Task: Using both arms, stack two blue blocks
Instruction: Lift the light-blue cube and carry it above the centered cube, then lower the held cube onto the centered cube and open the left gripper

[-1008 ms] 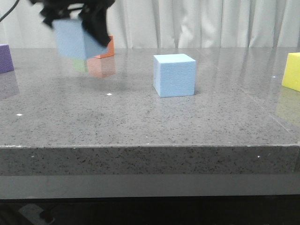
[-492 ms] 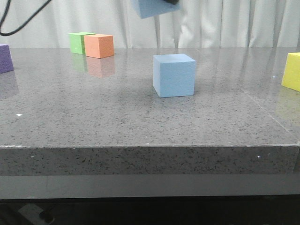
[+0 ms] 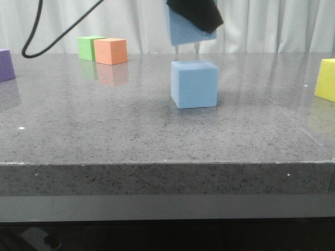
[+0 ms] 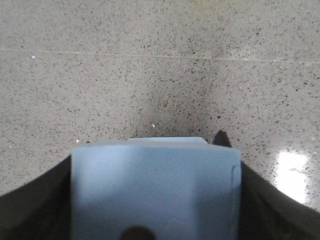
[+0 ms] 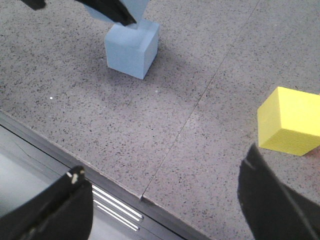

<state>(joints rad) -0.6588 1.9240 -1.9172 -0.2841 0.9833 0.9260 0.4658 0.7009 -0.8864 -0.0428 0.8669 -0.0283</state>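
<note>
One light blue block [image 3: 194, 83] rests on the grey table, mid-right; it also shows in the right wrist view [image 5: 132, 47]. My left gripper [image 3: 194, 14] is shut on the second blue block [image 3: 187, 30] and holds it in the air just above the resting one, with a gap between them. In the left wrist view the held block [image 4: 155, 185] fills the space between the dark fingers [image 4: 272, 205], and a sliver of the resting block [image 4: 167, 140] shows beyond it. My right gripper [image 5: 165, 195] is open and empty over the table's front edge.
A yellow cube [image 3: 325, 79] stands at the right edge and shows in the right wrist view [image 5: 290, 120]. A purple cube [image 3: 5, 64] is at the far left. Green [image 3: 86, 47] and orange [image 3: 111, 50] cubes stand at the back left. A black cable [image 3: 42, 31] hangs at the upper left.
My left gripper has carried the blue block from the back left rightward, then lowered it to just above the resting blue block. The resting block has not moved.
</note>
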